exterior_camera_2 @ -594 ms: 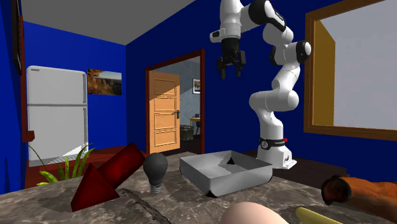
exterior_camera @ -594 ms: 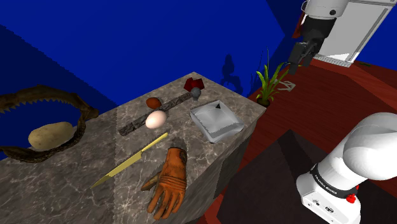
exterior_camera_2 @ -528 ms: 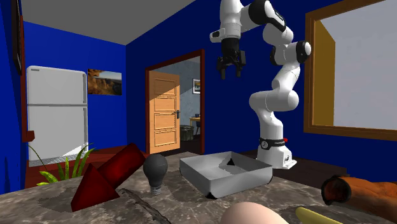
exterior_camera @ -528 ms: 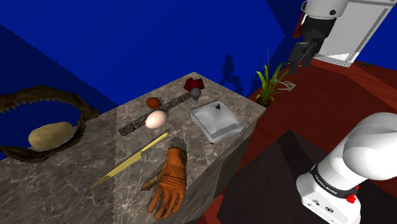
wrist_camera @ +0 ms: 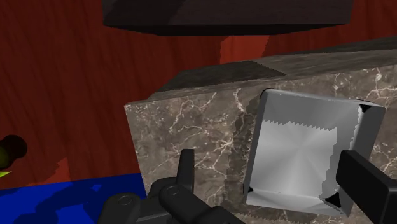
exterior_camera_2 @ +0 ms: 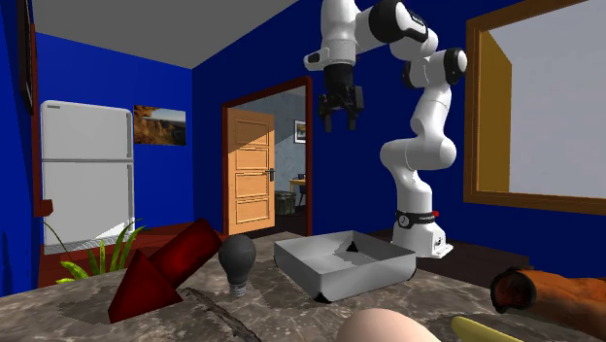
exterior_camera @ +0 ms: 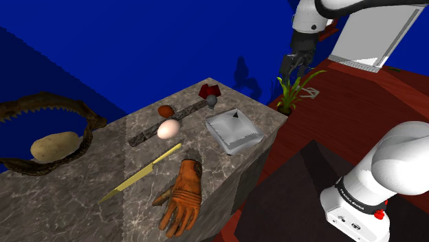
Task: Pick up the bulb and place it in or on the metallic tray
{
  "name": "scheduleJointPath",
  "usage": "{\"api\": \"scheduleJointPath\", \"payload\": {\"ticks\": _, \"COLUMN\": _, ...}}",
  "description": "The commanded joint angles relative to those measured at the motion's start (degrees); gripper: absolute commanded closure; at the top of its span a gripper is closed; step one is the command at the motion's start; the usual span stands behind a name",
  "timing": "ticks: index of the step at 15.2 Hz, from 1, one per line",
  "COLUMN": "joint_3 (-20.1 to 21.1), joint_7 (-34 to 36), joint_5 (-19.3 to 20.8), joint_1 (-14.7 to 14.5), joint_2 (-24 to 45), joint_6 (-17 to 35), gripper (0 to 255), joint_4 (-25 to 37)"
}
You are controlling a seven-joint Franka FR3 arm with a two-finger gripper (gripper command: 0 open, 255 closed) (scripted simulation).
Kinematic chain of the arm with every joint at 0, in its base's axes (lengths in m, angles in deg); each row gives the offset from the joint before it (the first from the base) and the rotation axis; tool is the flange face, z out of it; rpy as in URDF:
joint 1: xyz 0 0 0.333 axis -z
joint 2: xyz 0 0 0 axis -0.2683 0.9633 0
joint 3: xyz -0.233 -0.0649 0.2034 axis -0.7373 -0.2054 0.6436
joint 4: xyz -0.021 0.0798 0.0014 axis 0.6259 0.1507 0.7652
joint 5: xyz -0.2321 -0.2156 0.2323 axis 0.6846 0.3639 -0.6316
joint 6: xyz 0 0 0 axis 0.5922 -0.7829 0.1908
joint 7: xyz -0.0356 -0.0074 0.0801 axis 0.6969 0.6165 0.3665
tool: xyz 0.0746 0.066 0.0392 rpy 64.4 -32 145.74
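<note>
The jaws are spread wide and hold nothing. They hang high in the air, well above the worktop (exterior_camera: pixel 227 172), at the end where the tray (exterior_camera: pixel 234 132) lies. The tray is shiny grey and square, with nothing in it, and it sits close to the worktop's edge on the stand's side. The bulb (exterior_camera_2: pixel 237 260) is dark grey. It stands on its base near the worktop's far corner, just beside a dark red block (exterior_camera_2: pixel 165 267) and a little way from the tray. A long dark stick (exterior_camera: pixel 155 130) lies from the bulb toward the middle of the worktop, with a white egg (exterior_camera: pixel 168 129) beside it and a small brown lump (exterior_camera: pixel 165 111) on its other side. Nearer the front edge lie a thin yellow knife (exterior_camera: pixel 141 173) and an orange-brown glove (exterior_camera: pixel 182 196). At the other end a potato (exterior_camera: pixel 53 146) sits inside a ring of bone with teeth (exterior_camera: pixel 41 110). The worktop is grey-brown stone with pale veins. The walls are deep blue and the floor is red-brown wood. A green plant (exterior_camera: pixel 292 88) grows by the worktop's corner. There is a white fridge (exterior_camera_2: pixel 85 175), a small picture (exterior_camera_2: pixel 158 124) on the wall, and an open wooden door (exterior_camera_2: pixel 251 170). The white arm's base (exterior_camera: pixel 354 199) has small dark letters, too tiny to read.
</note>
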Motion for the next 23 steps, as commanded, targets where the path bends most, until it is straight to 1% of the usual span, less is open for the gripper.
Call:
{"api": "scheduleJointPath", "payload": {"ticks": 1, "joint_3": 0.65, "joint_7": 0.87, "joint_5": -0.18, "joint_1": -0.21, "joint_2": 4.42, "joint_6": 2.65, "gripper": 0, "joint_4": 1.63}}
{"api": "scheduleJointPath", "payload": {"ticks": 7, "joint_3": 2.63, "joint_7": 3.68, "joint_5": -0.14, "joint_1": -0.79, "joint_2": 17.49, "joint_6": 8.8, "gripper": 0, "joint_4": 7.91}}
{"api": "scheduleJointPath", "payload": {"ticks": 12, "joint_3": 3.9, "joint_7": 6.05, "joint_5": 0.65, "joint_1": -1.34, "joint_2": 28.66, "joint_6": 12.1, "gripper": 0, "joint_4": 15.19}}
{"api": "scheduleJointPath", "payload": {"ticks": 18, "joint_3": 4.83, "joint_7": 8.74, "joint_5": 2.23, "joint_1": -2.35, "joint_2": 42.34, "joint_6": 13.72, "gripper": 0, "joint_4": 26.49}}
{"api": "scheduleJointPath", "payload": {"ticks": 23, "joint_3": 5.05, "joint_7": 10.56, "joint_5": 3.67, "joint_1": -3.61, "joint_2": 54.22, "joint_6": 12.97, "gripper": 0, "joint_4": 38.47}}
